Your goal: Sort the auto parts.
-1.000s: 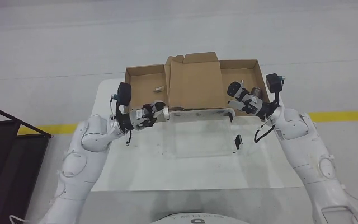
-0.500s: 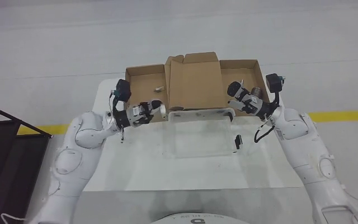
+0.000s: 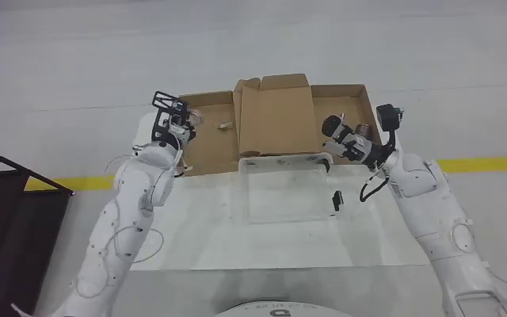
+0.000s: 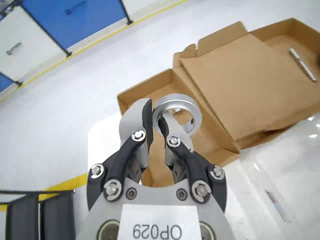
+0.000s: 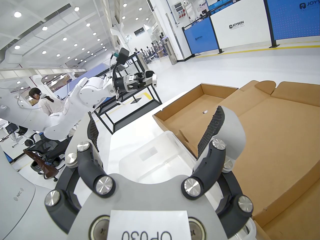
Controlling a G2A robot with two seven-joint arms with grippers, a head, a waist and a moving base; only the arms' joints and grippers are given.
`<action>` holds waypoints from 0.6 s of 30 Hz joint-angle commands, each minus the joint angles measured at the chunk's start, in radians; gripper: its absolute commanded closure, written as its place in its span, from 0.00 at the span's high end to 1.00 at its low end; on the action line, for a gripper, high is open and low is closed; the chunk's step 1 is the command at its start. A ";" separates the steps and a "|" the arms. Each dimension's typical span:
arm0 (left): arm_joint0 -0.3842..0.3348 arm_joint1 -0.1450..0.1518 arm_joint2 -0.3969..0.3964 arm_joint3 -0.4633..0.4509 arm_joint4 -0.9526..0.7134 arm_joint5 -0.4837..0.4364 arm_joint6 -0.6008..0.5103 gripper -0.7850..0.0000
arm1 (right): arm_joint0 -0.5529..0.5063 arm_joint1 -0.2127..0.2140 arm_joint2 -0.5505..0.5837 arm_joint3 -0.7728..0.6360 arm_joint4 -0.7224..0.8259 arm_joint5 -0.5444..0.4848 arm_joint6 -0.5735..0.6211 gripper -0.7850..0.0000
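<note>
Inspector: Location of the part?
Operator: Over the surface [image 3: 277,238], above the box's [image 3: 273,111] left compartment. Right jaws stood wide and empty near the bin [image 3: 285,198]. Left jaws pinched the ring [image 4: 175,98], one inside its bore, one outside.
Inspector: Handling?
Operator: Judged rigid, smooth metal, weighty; liable to slip. Wall grip suited it.

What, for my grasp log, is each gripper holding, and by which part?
The left gripper pinches the metal ring by its rim, one finger inside the hole, one outside. The right gripper is open, holding nothing.
</note>
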 commanded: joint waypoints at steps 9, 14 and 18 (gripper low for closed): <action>-0.240 -0.078 0.285 0.403 0.208 0.056 -0.079 0.00 | 0.000 0.000 0.000 0.000 0.000 0.000 0.000 1.00; -0.310 -0.120 0.375 0.522 0.198 0.053 -0.073 0.00 | 0.000 0.000 0.000 0.000 0.000 0.000 0.000 1.00; -0.352 -0.147 0.406 0.607 0.179 0.056 -0.060 0.00 | 0.000 0.000 0.000 0.000 0.000 0.000 0.000 1.00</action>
